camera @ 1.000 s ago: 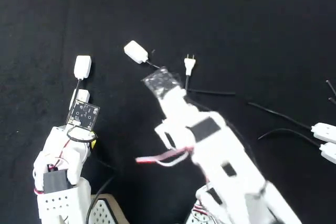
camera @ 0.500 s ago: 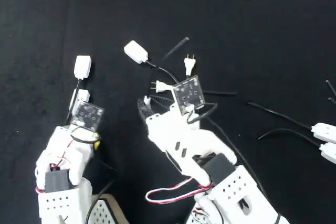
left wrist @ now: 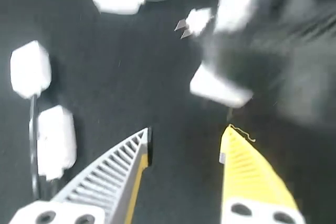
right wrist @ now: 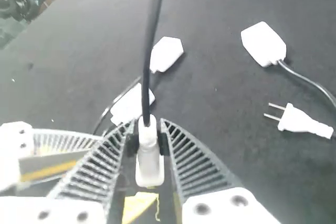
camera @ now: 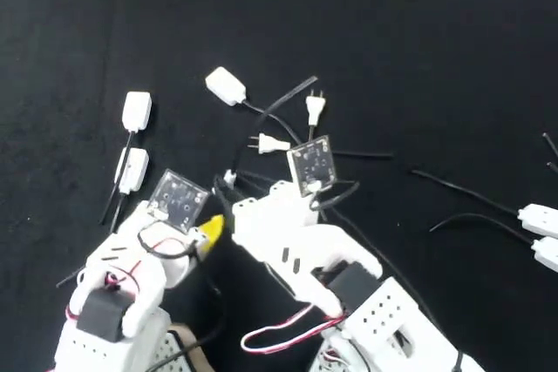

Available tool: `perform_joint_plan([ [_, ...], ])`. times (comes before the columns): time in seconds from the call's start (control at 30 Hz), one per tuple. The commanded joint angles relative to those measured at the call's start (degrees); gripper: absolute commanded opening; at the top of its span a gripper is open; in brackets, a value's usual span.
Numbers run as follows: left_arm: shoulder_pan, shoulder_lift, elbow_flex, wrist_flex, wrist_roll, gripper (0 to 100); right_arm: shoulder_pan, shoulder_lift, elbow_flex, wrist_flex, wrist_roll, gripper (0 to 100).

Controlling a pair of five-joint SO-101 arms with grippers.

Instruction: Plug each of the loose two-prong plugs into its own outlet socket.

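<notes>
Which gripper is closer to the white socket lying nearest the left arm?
Left. The left gripper is open just beside that socket, on its side toward the middle of the table. The right gripper, shut on a plug, is farther toward the middle, past the left gripper.

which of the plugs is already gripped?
The held plug, clamped in the right gripper with its black cord rising from it. The farther plug and nearer plug lie loose on the table.
</notes>
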Motion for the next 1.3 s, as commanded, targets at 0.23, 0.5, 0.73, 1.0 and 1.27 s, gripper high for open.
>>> perform_joint_plan([
  [0.23, -1.19, -0.09, -2.24, -4.4, 3.43, 23, -2.29, -0.75, -4.88, 11.43, -0.35, 1.2],
  [0.5, -3.38, -0.09, 0.04, -6.42, 2.99, 23, -2.99, -0.57, -9.01, 18.73, 1.41, 1.2],
  [0.73, -3.56, -0.09, 0.13, -6.77, 2.99, 23, -3.25, -0.57, -9.1, 19.96, 2.73, 1.2],
  [1.0, -3.56, 0.0, 0.04, -5.1, 1.93, 23, -3.43, -0.4, -8.22, 19.96, 4.22, 1.2],
  [1.27, -6.55, 0.0, 0.92, 7.38, -10.9, 23, 5.19, 9.36, -11.38, 23.12, 8.88, 1.1],
])
